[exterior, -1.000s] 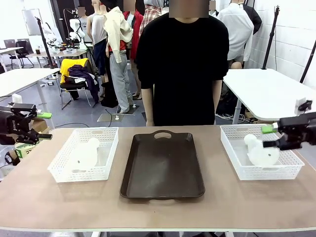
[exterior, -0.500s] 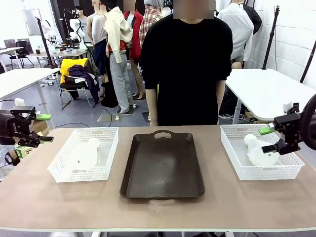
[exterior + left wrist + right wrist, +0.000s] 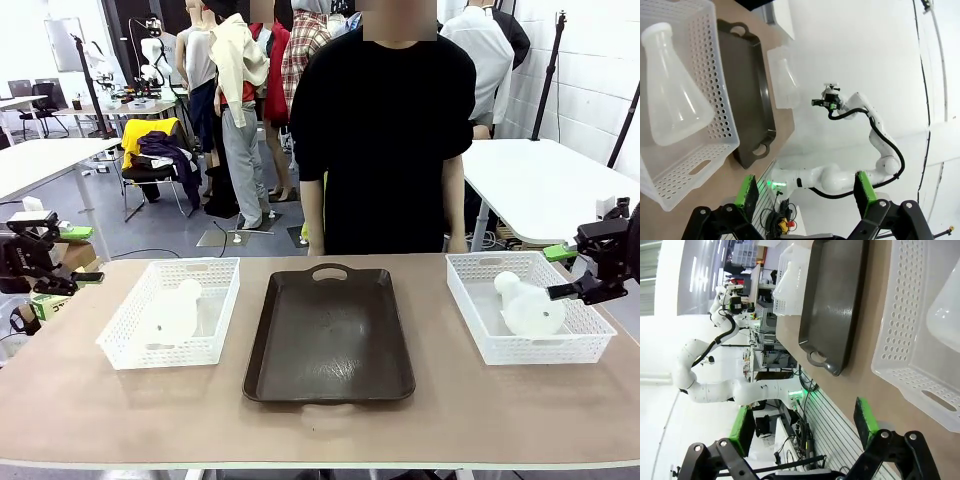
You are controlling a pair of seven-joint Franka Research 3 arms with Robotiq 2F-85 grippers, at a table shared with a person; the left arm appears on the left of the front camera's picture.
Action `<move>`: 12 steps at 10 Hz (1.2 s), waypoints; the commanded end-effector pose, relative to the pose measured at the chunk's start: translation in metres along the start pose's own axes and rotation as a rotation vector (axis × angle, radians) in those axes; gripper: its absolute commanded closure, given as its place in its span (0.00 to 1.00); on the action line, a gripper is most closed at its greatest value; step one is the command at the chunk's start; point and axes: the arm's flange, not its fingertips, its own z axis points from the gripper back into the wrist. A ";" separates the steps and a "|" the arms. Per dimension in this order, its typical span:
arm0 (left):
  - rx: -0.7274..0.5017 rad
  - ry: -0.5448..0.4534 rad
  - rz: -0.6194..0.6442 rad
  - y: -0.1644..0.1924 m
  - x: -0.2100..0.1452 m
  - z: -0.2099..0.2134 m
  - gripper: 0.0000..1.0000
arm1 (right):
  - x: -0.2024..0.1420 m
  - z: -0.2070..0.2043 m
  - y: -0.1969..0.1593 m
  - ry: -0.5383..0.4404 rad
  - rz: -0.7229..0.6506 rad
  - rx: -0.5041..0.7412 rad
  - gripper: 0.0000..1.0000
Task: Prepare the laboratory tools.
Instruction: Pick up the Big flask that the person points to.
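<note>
Plastic, so to be pinched lightly: right flask [image 3: 528,308], lying sideways in right basket [image 3: 530,350], with right claw [image 3: 553,272] spread well away. Noting left flask [image 3: 172,315] lying in left basket [image 3: 160,356], left claw [image 3: 88,255] spread, well apart.

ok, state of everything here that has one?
left flask: on its side in left basket
right flask: on its side in right basket
tray: lying flat between the baskets
left end effector: open, holding nothing
right end effector: open, holding nothing
</note>
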 end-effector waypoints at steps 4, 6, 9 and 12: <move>-0.011 0.021 -0.009 -0.002 0.000 -0.007 0.00 | 0.003 -0.001 0.002 -0.032 -0.001 0.022 0.00; -0.011 0.021 -0.009 -0.002 0.000 -0.007 0.00 | 0.003 -0.001 0.002 -0.032 -0.001 0.022 0.00; -0.011 0.021 -0.009 -0.002 0.000 -0.007 0.00 | 0.003 -0.001 0.002 -0.032 -0.001 0.022 0.00; -0.011 0.021 -0.009 -0.002 0.000 -0.007 0.00 | 0.003 -0.001 0.002 -0.032 -0.001 0.022 0.00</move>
